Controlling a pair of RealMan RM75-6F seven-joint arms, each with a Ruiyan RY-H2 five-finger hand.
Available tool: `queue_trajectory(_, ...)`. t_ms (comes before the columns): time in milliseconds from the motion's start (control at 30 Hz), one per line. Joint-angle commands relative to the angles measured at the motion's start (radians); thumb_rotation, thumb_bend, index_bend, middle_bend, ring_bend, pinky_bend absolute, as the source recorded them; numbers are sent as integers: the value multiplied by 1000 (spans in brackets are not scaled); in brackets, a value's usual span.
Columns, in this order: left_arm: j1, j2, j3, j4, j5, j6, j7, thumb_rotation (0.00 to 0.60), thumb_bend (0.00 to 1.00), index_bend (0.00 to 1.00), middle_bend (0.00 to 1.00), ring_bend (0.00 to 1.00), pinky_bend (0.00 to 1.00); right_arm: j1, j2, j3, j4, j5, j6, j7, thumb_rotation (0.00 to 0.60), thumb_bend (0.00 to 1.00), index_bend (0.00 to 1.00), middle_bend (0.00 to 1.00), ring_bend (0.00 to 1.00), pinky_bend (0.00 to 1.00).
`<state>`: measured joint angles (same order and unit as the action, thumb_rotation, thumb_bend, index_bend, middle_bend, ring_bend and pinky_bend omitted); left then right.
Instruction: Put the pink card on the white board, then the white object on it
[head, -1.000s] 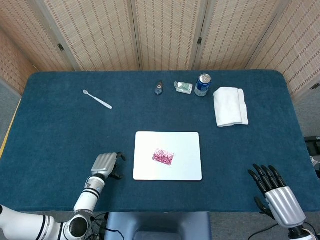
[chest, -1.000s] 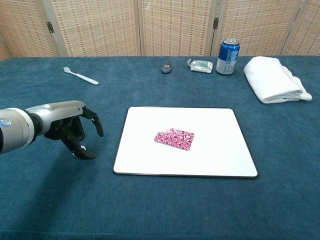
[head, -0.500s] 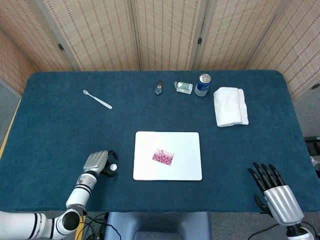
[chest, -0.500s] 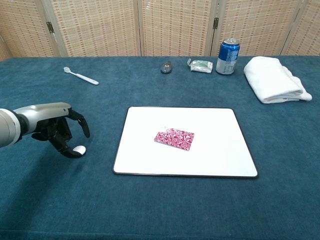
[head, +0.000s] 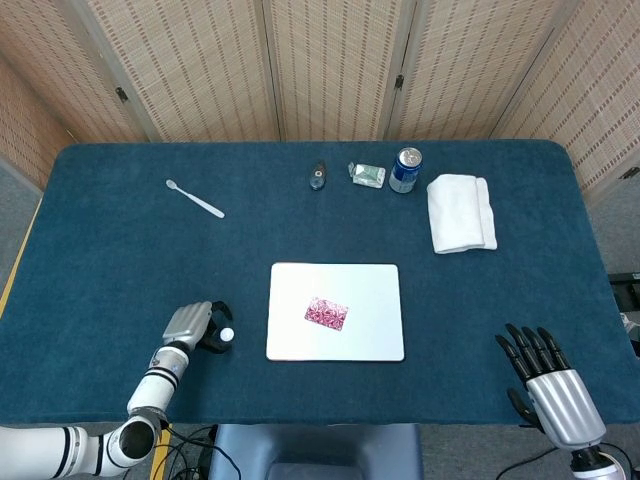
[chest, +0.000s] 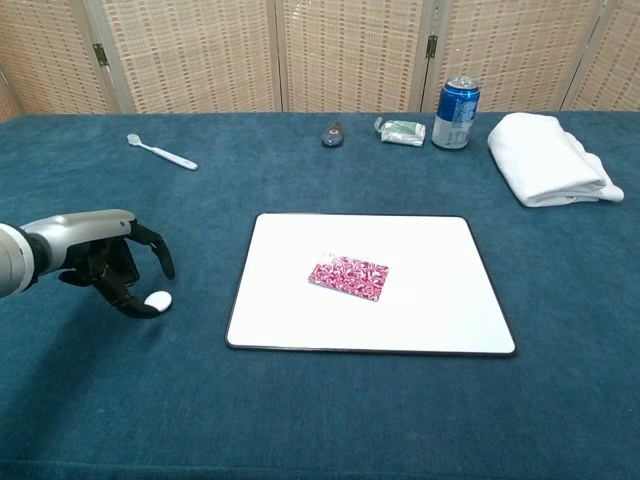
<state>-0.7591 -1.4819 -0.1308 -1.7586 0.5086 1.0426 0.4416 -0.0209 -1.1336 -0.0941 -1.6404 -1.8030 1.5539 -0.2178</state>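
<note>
On the white board (chest: 440, 300), the pink card (chest: 348, 277) lies near centre; the small white object (chest: 158, 299) sits at the curled fingertips of the left hand (chest: 105, 265). Right hand (head: 552, 385) rests open.

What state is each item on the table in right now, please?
pink card: flat on the white board
small white object: on the cloth, at the left hand fingertips
right hand: open, holds nothing
blue can: upright
white towel: folded
</note>
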Motion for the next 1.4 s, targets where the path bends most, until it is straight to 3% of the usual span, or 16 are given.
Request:
queue_trajectory(33,2,-2,1,5,6,-4,-4,600,256,414,1000,1000,1000,0,-1,0,1,0,1,-1,600,297,0,0,0,0)
queue_trajectory(1400,-12,9,5,63,17,-115,-63,600,255,473,1000,1000,1000,-4,-6,6,0,8,7,-14,600,296,0,0,0,0)
